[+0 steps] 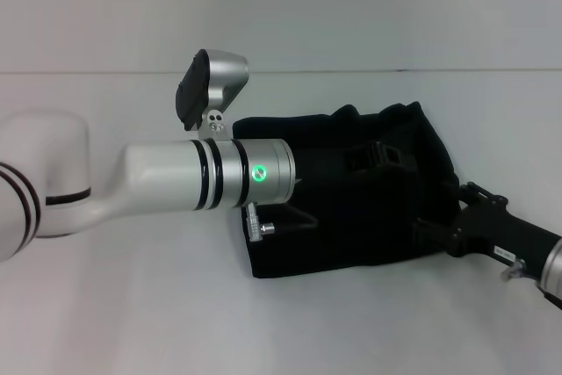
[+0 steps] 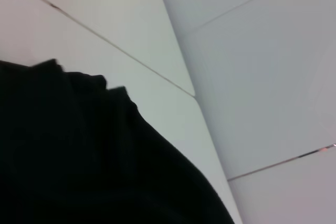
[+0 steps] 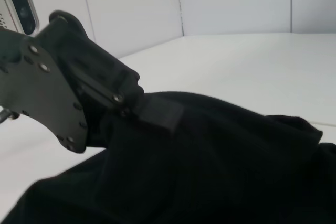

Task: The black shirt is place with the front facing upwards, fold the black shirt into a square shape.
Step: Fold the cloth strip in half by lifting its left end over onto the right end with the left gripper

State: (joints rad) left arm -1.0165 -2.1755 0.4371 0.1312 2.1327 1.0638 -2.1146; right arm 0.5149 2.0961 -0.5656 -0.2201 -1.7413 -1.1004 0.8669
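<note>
- The large black cloth shirt [image 1: 351, 208] lies bunched in a rough folded block on the white table [image 1: 132, 322], no lettering showing.
- The left gripper [image 1: 382, 155] reaches in over the shirt's middle; how far its fingers are closed and whether it is pinching cloth, I cannot tell.
- The right gripper [image 1: 439, 233] sits at the shirt's near right edge; it is open.
- To fold well: probably hold one layer only, lift low, lay edge on edge, then smooth creases.

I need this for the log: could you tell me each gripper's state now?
Left gripper: over the black shirt, open or closed, pinching or not, cannot be told.
Right gripper: at the shirt's edge, open.
</note>
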